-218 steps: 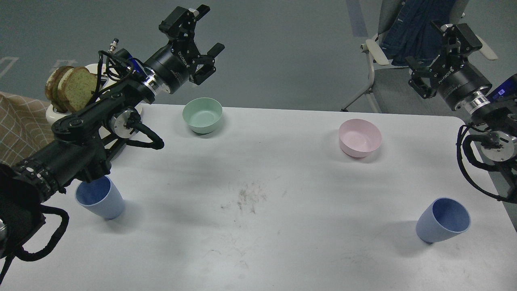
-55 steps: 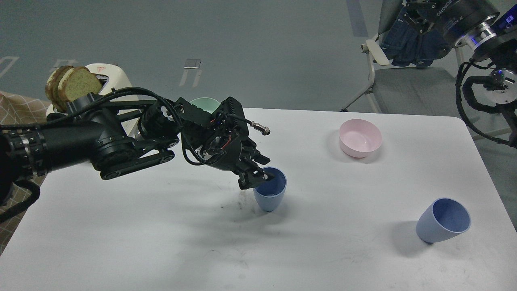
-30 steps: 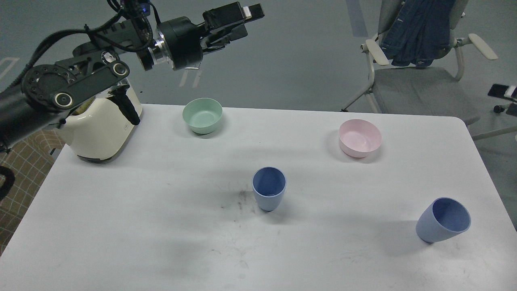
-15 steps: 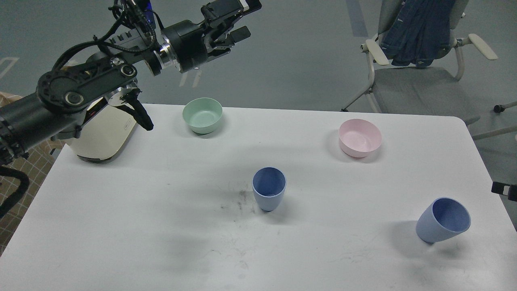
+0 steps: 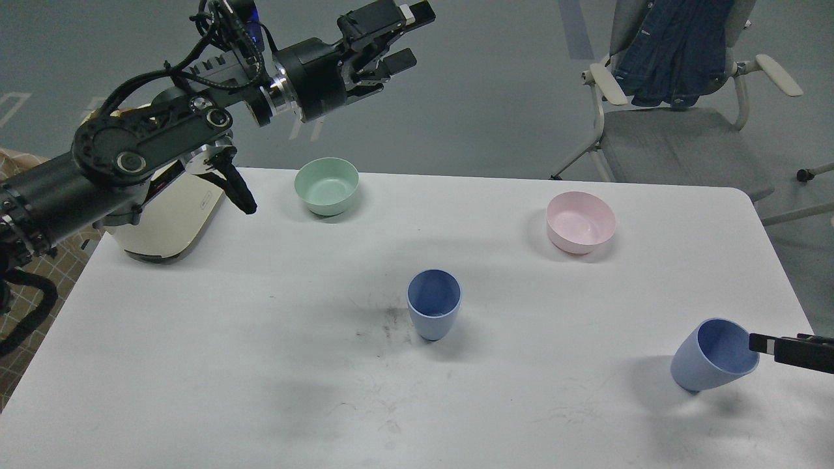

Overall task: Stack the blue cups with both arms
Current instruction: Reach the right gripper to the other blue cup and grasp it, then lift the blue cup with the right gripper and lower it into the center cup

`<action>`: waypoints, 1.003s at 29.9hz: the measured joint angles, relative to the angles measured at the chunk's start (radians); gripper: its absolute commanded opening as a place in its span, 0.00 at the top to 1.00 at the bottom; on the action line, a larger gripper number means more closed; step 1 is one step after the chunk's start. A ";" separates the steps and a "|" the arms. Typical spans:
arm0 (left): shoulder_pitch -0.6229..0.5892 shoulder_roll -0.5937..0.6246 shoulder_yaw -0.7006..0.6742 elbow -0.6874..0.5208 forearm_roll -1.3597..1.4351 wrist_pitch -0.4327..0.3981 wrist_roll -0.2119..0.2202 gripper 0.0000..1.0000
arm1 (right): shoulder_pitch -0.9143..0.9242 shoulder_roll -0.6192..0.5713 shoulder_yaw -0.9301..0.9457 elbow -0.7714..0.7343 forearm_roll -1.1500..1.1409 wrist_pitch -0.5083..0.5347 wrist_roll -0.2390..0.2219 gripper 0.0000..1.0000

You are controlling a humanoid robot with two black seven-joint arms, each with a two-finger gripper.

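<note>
**A:** Where are the two matte periwinkle-blue plastic tumblers?

**B:** One blue tumbler stands upright near the middle of the white rectangular worktop, mouth up, just right of a patch of dark scuff marks. The other blue tumbler sits near the worktop's right edge, standing upright with its mouth up. The two are well apart.

**A:** And the left tool?

**B:** The left arm's black two-finger tool is raised above the far left of the worktop, beyond the round mint-green plastic bowl. Its fingers stand apart with a clear gap, and nothing is between them.

**A:** The right one?

**B:** Only a dark tip of the right tool shows, coming in from the right edge at the level of the right tumbler's rim. It is right at the rim, but I cannot tell whether it touches, nor how wide its fingers stand.

**A:** What else is there?

**B:** A round pale-pink plastic bowl sits at the far right of the worktop. A cream-white toaster stands at the far left corner, partly behind the left arm. Beyond the worktop, a grey chair has a dark blue denim garment draped over its back.
</note>
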State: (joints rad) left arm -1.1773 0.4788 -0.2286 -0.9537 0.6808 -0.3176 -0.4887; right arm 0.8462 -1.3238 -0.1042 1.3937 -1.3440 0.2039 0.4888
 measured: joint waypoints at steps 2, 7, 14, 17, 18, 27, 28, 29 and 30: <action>0.000 0.000 0.000 -0.003 0.000 0.000 0.000 0.04 | -0.004 0.011 0.000 -0.001 0.001 0.000 0.000 0.51; 0.000 0.000 -0.001 -0.005 0.000 0.000 0.000 0.04 | -0.025 0.043 0.000 -0.004 -0.001 -0.001 0.000 0.72; 0.000 0.002 -0.002 -0.005 0.002 0.000 0.000 0.04 | -0.035 0.055 0.003 -0.014 -0.003 -0.001 0.000 1.00; 0.000 0.002 -0.003 -0.005 0.002 0.000 0.000 0.04 | -0.035 0.055 0.005 -0.013 0.001 -0.001 0.000 1.00; 0.001 0.002 -0.003 -0.005 0.002 0.000 0.000 0.04 | -0.035 0.054 0.007 -0.011 0.002 0.000 0.000 1.00; 0.002 0.003 -0.003 -0.007 0.001 0.001 0.000 0.04 | 0.124 -0.023 0.065 0.051 -0.007 0.026 0.000 1.00; 0.001 0.003 -0.003 -0.007 0.001 0.001 0.000 0.04 | 0.163 -0.023 0.068 0.053 -0.015 0.040 0.000 1.00; 0.002 0.004 -0.003 -0.007 0.001 0.001 0.000 0.04 | 0.208 -0.014 0.068 0.052 -0.029 0.062 0.000 1.00; 0.001 0.004 -0.003 -0.006 0.001 0.001 0.000 0.04 | 0.258 0.006 0.068 0.048 -0.041 0.088 0.000 1.00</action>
State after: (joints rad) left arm -1.1758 0.4823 -0.2317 -0.9599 0.6819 -0.3164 -0.4887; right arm 1.1047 -1.3173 -0.0363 1.4420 -1.3850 0.2920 0.4885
